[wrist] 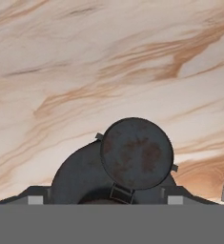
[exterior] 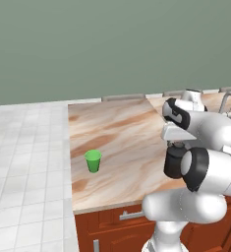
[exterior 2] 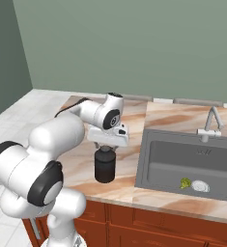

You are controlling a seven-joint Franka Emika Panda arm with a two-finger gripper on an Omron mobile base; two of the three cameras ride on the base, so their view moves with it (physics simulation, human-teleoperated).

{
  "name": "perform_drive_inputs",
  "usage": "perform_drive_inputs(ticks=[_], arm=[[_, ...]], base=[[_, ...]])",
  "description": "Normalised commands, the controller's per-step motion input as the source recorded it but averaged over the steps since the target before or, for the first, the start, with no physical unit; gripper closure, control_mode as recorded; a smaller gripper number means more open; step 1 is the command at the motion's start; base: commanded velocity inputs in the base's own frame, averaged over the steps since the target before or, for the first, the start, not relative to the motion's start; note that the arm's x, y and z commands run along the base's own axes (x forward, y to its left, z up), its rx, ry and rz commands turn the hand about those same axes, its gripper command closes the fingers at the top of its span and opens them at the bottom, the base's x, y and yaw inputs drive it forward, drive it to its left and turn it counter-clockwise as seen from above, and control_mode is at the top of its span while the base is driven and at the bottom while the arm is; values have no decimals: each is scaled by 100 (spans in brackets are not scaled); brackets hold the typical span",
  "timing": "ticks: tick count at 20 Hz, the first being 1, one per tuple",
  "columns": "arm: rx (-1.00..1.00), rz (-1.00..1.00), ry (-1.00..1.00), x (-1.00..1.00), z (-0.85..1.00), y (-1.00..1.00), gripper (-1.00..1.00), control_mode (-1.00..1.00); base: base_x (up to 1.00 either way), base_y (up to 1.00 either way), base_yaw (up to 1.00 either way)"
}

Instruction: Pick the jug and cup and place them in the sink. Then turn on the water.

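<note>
The dark grey jug [exterior 2: 104,169] stands upright on the marble counter, a short way left of the sink [exterior 2: 145,159]. My gripper [exterior 2: 105,150] hangs straight over the jug [exterior: 173,165], its jaws down around the top part. In the hand view the upper body of the jug [wrist: 137,153] sits between my two fingertips [wrist: 35,199], which lie close against its sides; no gap can be made out. The green cup [exterior: 93,161] stands upright near the counter's left front corner, well away from my gripper [exterior: 176,146]. No stream comes from the faucet [exterior 2: 211,123].
A small yellow-green lump [exterior 2: 185,183] lies beside the white drain [exterior 2: 200,185] in the sink basin. The counter's front edge runs just below the jug, with brown cabinet drawers [exterior 2: 148,217] under it. White tiled floor [exterior: 23,162] lies to the left.
</note>
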Motion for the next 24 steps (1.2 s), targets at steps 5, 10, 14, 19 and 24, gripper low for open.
perform_drive_inputs(ticks=[5,10,14,19,24], arm=[[1,0,0,0,-3,0,100,-100],[0,0,0,0,4,-13,100,-100],[0,0,1,-10,38,-29,100,-100],[0,0,0,-31,63,-26,100,-100],[0,0,1,-29,50,-5,100,-100]], base=[[0,0,0],[0,0,0],[0,0,0],[0,0,0],[0,0,0]])
